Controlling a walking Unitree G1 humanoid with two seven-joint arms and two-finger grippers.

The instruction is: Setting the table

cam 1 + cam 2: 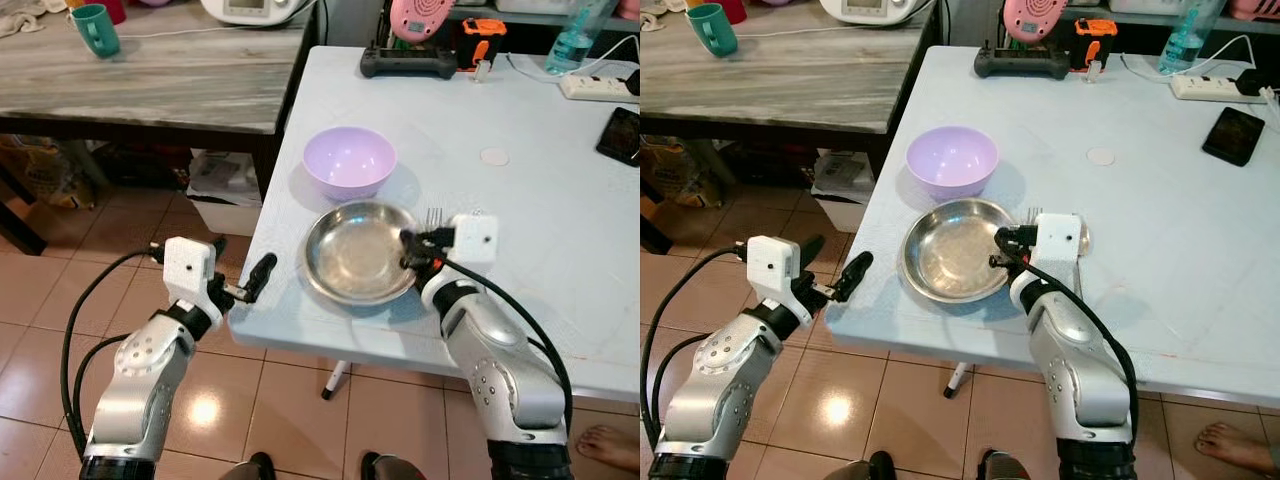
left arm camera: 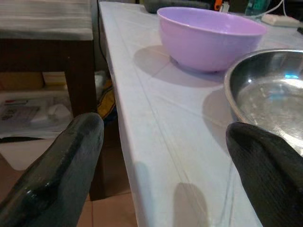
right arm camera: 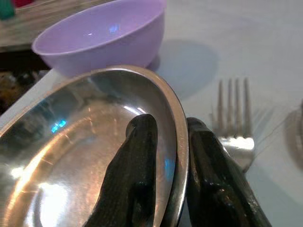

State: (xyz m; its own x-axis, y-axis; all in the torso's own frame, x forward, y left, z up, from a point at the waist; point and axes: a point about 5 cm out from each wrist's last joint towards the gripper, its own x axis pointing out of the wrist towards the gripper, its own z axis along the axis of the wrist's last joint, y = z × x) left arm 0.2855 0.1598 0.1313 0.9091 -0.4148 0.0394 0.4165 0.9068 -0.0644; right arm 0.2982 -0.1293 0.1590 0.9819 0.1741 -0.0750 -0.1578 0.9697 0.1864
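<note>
Now the right end effector (image 1: 412, 250) pinches the right rim of the steel plate (image 1: 355, 255) near the surface's (image 1: 560, 250) edge; the left end effector (image 1: 240, 280) waits wide open. Next, I judge, it places the plate beside the fork (image 3: 234, 127), before the purple bowl (image 1: 350, 160).

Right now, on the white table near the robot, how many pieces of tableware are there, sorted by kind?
Bowls: 2, the purple bowl and the steel bowl whose rim the right gripper pinches.
Forks: 1, the fork lying beside the steel bowl.
Spoons: 1, the spoon to the right of the fork.
Total: 4.
</note>
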